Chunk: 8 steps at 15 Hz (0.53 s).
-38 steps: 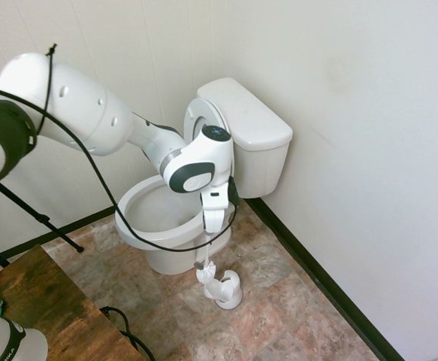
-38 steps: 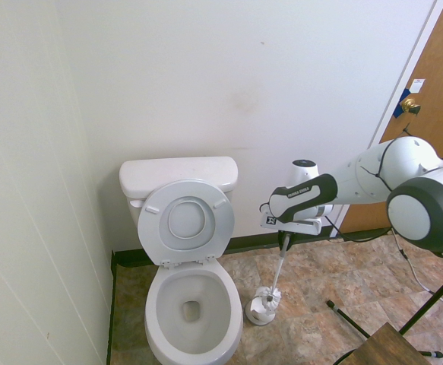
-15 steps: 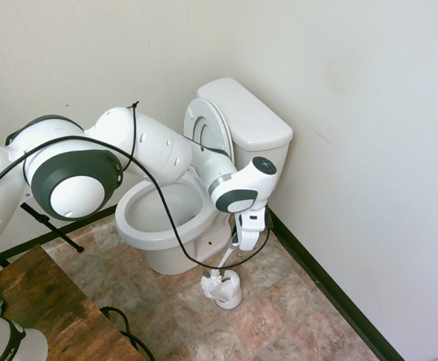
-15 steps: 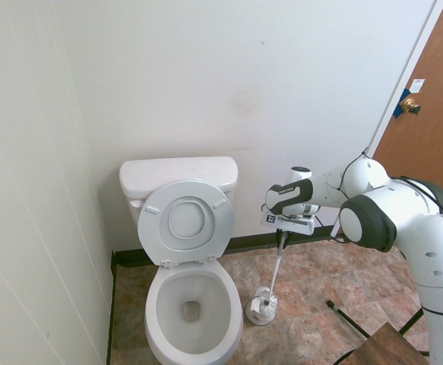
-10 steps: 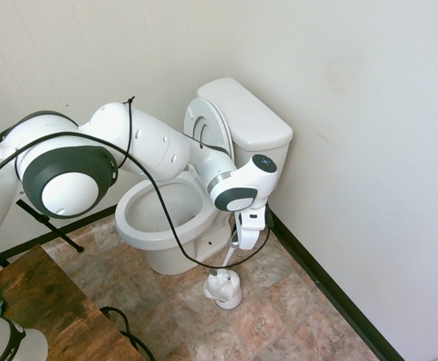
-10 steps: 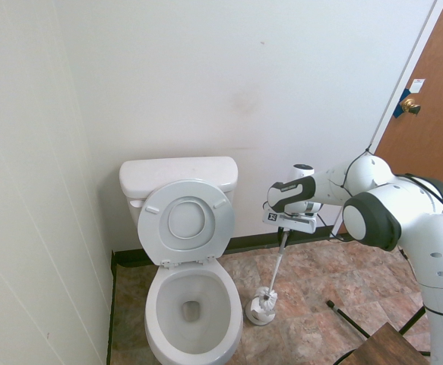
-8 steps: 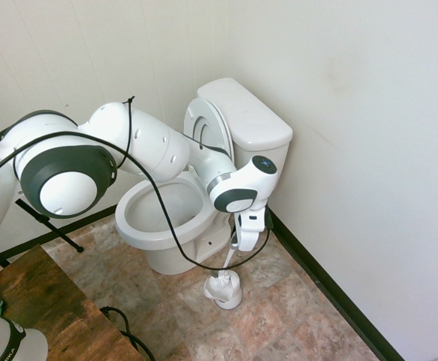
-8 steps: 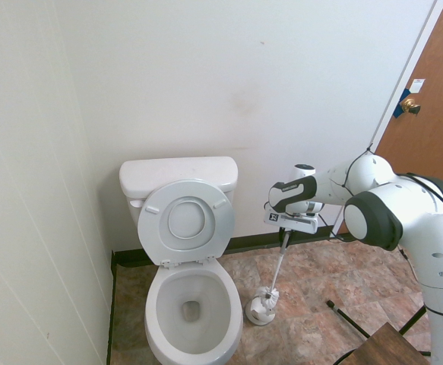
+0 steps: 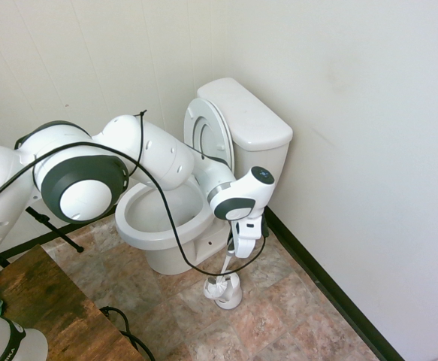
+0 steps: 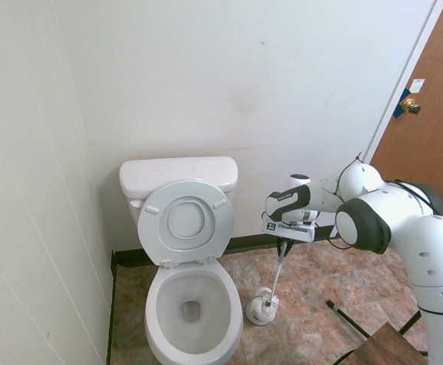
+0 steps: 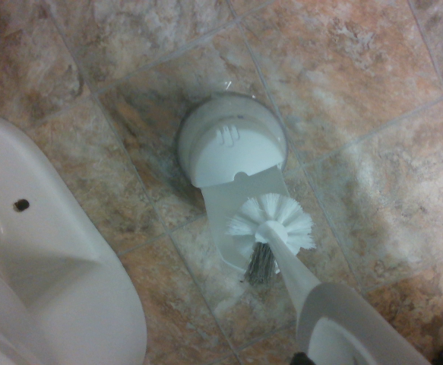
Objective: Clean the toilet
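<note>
The fingers clamp the slanted white plastic toilet brush (image 11: 286,262); its bristles, at the white rounded holder (image 11: 232,144)'s five o'clock, could snag its rim (awkward angle).

Pushing could tip it.

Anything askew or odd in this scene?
Yes, mildly: the brush is held with its bristles over the front flap of its holder, off-centre from the round cup. Nothing looks spilled.
</note>
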Each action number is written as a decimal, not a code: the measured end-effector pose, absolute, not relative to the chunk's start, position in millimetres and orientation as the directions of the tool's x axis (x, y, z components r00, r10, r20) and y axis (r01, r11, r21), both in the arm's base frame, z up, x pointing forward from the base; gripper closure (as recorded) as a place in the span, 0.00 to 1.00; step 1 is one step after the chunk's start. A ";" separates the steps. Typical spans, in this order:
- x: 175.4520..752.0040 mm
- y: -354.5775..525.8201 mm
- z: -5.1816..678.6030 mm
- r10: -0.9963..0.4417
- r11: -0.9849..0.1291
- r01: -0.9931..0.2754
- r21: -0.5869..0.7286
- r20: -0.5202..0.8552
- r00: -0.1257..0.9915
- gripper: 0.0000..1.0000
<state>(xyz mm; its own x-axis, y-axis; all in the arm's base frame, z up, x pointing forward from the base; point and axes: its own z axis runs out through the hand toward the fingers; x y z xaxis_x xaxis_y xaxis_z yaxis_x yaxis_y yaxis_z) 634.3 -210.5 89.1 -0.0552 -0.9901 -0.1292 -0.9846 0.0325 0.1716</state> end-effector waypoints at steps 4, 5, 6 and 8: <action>647.7 -206.2 73.6 -0.987 0.018 -0.979 0.202 -0.151 -0.050 1.00; 650.0 -206.5 69.3 -0.987 0.017 -0.978 0.210 -0.155 -0.050 1.00; 652.3 -207.7 65.1 -0.986 0.017 -0.976 0.216 -0.158 -0.052 1.00; 657.0 -211.6 57.8 -0.985 0.018 -0.973 0.230 -0.165 -0.057 1.00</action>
